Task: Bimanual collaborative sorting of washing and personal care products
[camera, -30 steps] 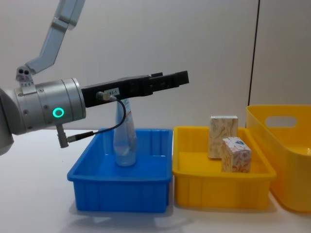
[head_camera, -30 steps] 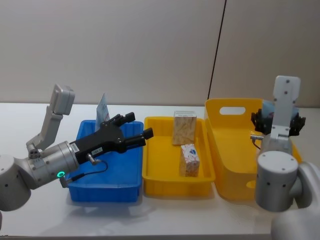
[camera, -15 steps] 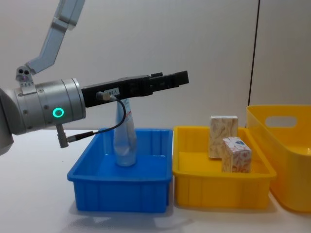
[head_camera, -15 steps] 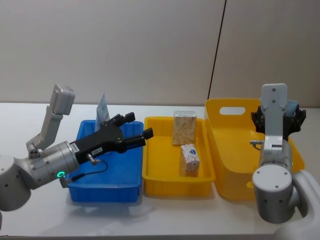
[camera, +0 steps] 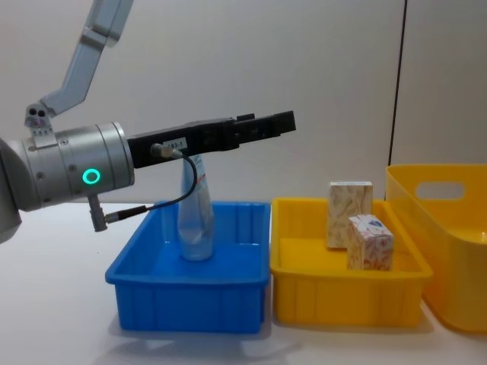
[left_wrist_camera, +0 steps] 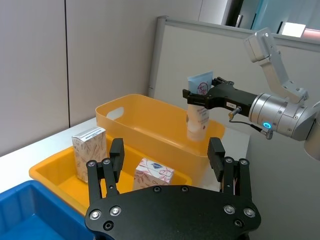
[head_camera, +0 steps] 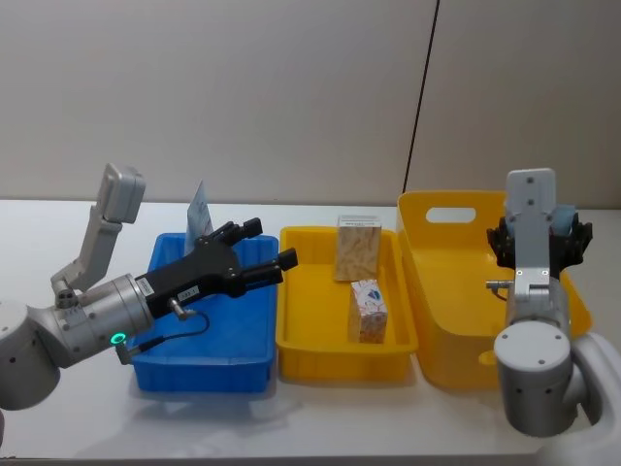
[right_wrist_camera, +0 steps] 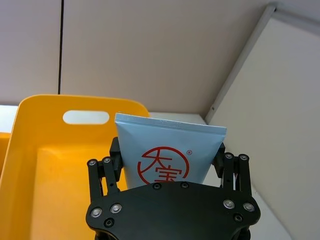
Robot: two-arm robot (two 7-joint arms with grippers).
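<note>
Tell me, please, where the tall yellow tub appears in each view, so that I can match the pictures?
Head view: the tall yellow tub stands right of the shallow yellow tray.
Chest view: the tub sits at the right edge, cut off.
Left wrist view: the tub lies beyond the tray, below the tube.
Right wrist view: the tub lies left of the tube held by the right gripper.
Shared landmark: its oval handle slot.
</note>
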